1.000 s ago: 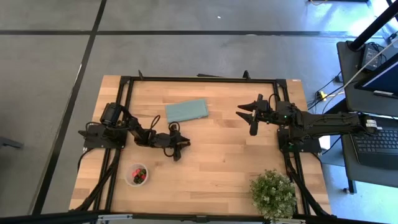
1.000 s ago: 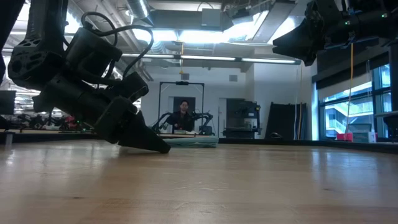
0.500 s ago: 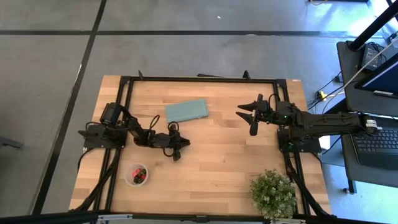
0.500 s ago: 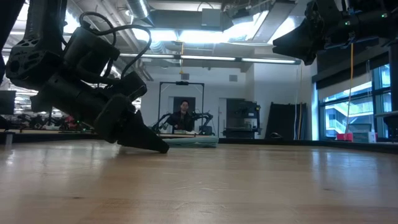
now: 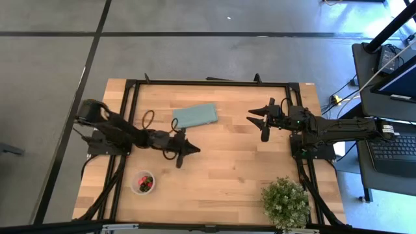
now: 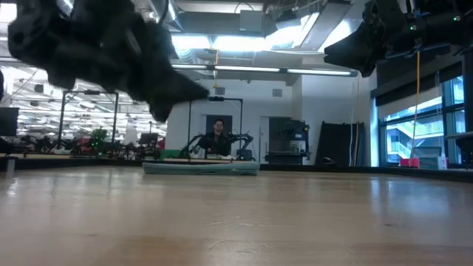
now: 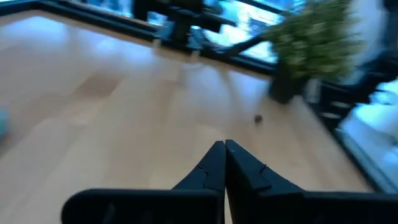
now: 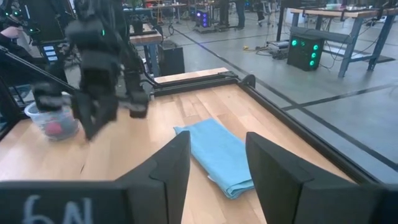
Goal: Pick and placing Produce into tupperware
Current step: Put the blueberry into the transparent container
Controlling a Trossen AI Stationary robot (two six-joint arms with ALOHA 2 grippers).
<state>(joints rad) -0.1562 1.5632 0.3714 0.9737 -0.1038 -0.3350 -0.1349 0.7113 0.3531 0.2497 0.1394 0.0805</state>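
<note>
Hanging above the middle-left of the wooden table [image 5: 227,175] is the left gripper [image 5: 186,151], its two dark fingers [image 7: 214,163] pressing together tip to tip with nothing showing between them. In the low view it is floating clear of the tabletop. The tupperware [image 5: 143,182] is sitting near the front-left edge, well apart from that gripper, and red and dark produce [image 5: 145,182] is lying inside it. From the left wrist, one small dark speck [image 7: 258,118] is showing on the bare wood near the potted plant [image 5: 286,202]; what it is cannot be told. The right gripper [image 5: 259,121] is waiting over the far-right part of the table, fingers apart and carrying nothing. The teal cloth [image 5: 195,116] is lying flat between the two arms, toward the far edge.
</note>
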